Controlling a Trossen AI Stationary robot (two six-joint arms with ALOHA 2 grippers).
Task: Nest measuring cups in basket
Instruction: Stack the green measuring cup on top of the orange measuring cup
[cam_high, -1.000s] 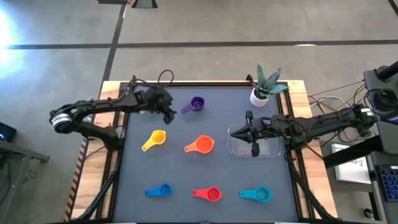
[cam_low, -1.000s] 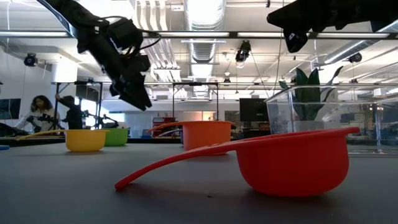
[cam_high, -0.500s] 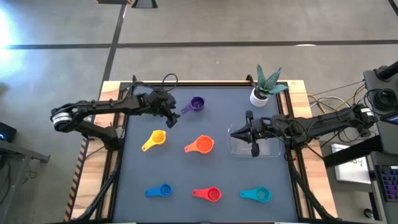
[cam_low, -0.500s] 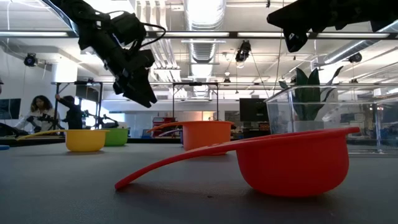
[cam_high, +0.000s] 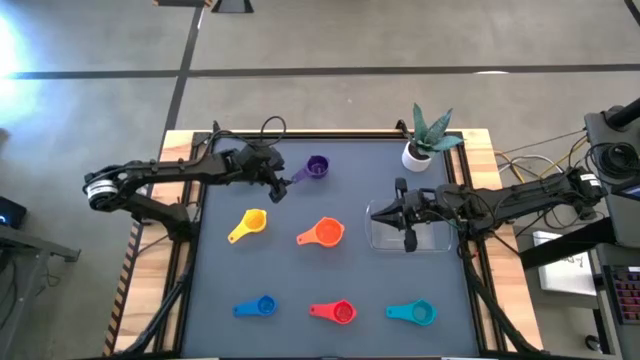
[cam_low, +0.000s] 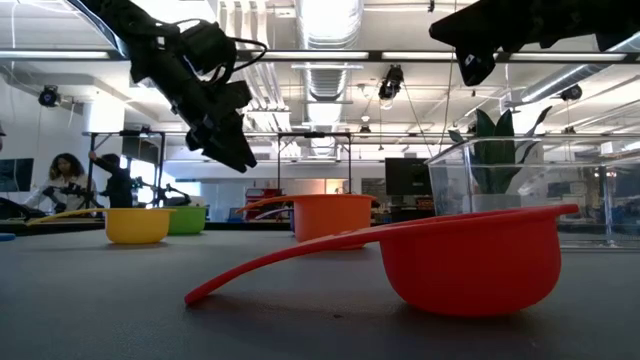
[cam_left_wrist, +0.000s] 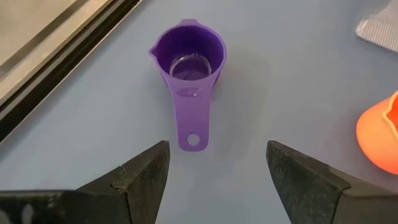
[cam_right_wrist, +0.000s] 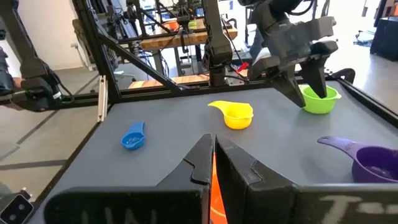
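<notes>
My left gripper (cam_high: 279, 187) (cam_left_wrist: 217, 171) is open and hangs in the air just short of the purple cup (cam_high: 316, 167) (cam_left_wrist: 189, 59), whose handle points toward it. The purple cup stands on its base. The green cup (cam_right_wrist: 319, 99) (cam_low: 185, 218) sits beyond the left arm, which hides it in the high view. Yellow (cam_high: 248, 223), orange (cam_high: 322, 233), blue (cam_high: 258, 307), red (cam_high: 335, 312) and teal (cam_high: 413, 313) cups rest on the mat. My right gripper (cam_high: 378, 213) (cam_right_wrist: 214, 155) is shut and hovers over the clear basket (cam_high: 432, 240).
A white plant pot (cam_high: 417, 154) stands at the far right of the mat, just behind the basket. The mat ends in a black frame and wooden table edges (cam_high: 180, 145). Bare mat lies between the cups in the middle (cam_high: 290, 270).
My left gripper has moved a little toward the table's right, closer to the purple cup, and has stayed open. The right arm and all the cups have kept still.
</notes>
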